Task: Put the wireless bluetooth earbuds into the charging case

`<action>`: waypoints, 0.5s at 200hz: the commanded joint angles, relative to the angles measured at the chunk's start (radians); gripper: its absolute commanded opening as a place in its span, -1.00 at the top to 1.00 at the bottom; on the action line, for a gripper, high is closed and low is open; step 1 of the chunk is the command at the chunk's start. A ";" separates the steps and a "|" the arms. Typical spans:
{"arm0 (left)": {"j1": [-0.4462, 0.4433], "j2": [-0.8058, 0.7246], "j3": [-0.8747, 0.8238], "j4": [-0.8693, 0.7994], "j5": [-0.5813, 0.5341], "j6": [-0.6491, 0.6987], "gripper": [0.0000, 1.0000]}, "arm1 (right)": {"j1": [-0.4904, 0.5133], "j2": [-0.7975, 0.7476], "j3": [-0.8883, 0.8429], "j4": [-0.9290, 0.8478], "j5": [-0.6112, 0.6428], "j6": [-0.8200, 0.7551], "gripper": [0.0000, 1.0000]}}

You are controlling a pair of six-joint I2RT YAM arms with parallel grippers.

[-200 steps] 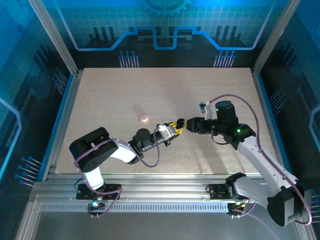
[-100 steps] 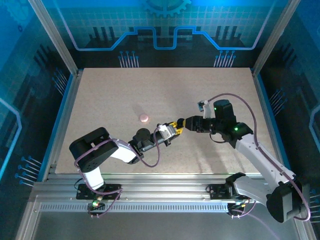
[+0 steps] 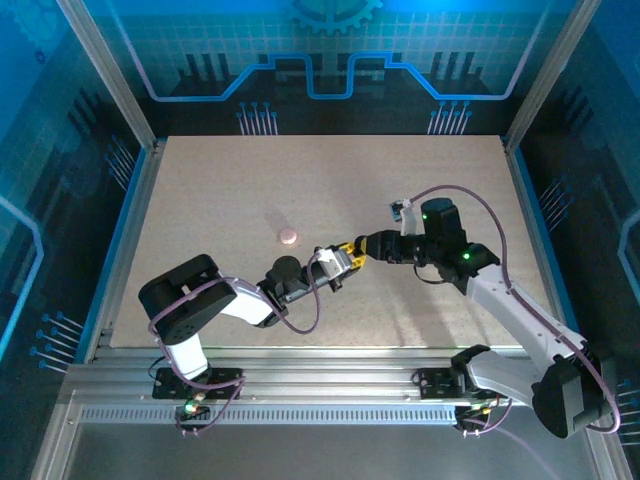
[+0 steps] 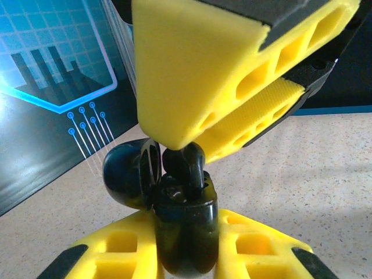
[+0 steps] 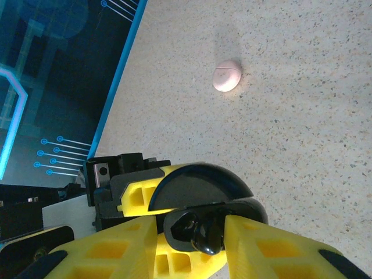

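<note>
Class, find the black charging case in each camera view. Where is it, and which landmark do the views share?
Top external: black charging case just right of centre.
Left wrist: bottom centre, lid open to the left.
Right wrist: bottom centre.
Shared landmark: left gripper's yellow fingers clamping it.

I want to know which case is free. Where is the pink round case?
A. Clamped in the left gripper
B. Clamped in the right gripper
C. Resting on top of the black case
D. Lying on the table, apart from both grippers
D: the pink round case lies alone on the table, while the left gripper clamps the black case and the right gripper touches a black earbud.
</note>
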 commanded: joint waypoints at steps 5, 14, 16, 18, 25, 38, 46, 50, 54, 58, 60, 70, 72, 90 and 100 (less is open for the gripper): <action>-0.011 -0.008 0.023 0.033 -0.001 0.008 0.73 | 0.024 0.006 0.005 0.042 -0.023 0.016 0.29; -0.010 -0.007 0.023 0.033 -0.002 0.009 0.73 | 0.026 0.007 0.006 0.045 -0.021 0.016 0.29; -0.010 -0.008 0.022 0.033 -0.002 0.009 0.73 | 0.026 0.007 0.007 0.045 -0.021 0.016 0.29; -0.010 -0.008 0.022 0.033 -0.002 0.009 0.73 | 0.025 0.008 0.007 0.046 -0.021 0.016 0.29; -0.010 -0.006 0.022 0.033 -0.001 0.009 0.73 | 0.026 0.009 0.009 0.046 -0.021 0.016 0.29; -0.010 -0.007 0.023 0.033 0.000 0.007 0.73 | 0.028 0.014 0.011 0.050 -0.021 0.017 0.29; -0.011 -0.006 0.023 0.033 -0.001 0.006 0.73 | 0.029 0.017 0.013 0.053 -0.023 0.018 0.28; -0.011 -0.005 0.023 0.033 -0.001 0.005 0.73 | 0.030 0.018 0.013 0.055 -0.023 0.019 0.28; -0.010 -0.007 0.023 0.033 -0.001 0.006 0.73 | 0.030 0.019 0.014 0.056 -0.024 0.019 0.28; -0.010 -0.006 0.022 0.033 -0.001 0.005 0.73 | 0.031 0.021 0.016 0.057 -0.024 0.020 0.28; -0.010 -0.006 0.022 0.033 -0.001 0.005 0.73 | 0.032 0.020 0.016 0.057 -0.023 0.020 0.28; -0.011 -0.003 0.022 0.034 -0.002 0.006 0.73 | 0.035 0.022 0.019 0.058 -0.024 0.020 0.28; -0.010 -0.004 0.023 0.033 -0.002 0.005 0.73 | 0.035 0.023 0.020 0.059 -0.024 0.020 0.28; -0.010 -0.003 0.023 0.033 -0.001 0.005 0.73 | 0.040 0.025 0.024 0.058 -0.024 0.020 0.28; -0.011 -0.004 0.023 0.034 -0.002 0.005 0.74 | 0.041 0.026 0.025 0.057 -0.025 0.020 0.27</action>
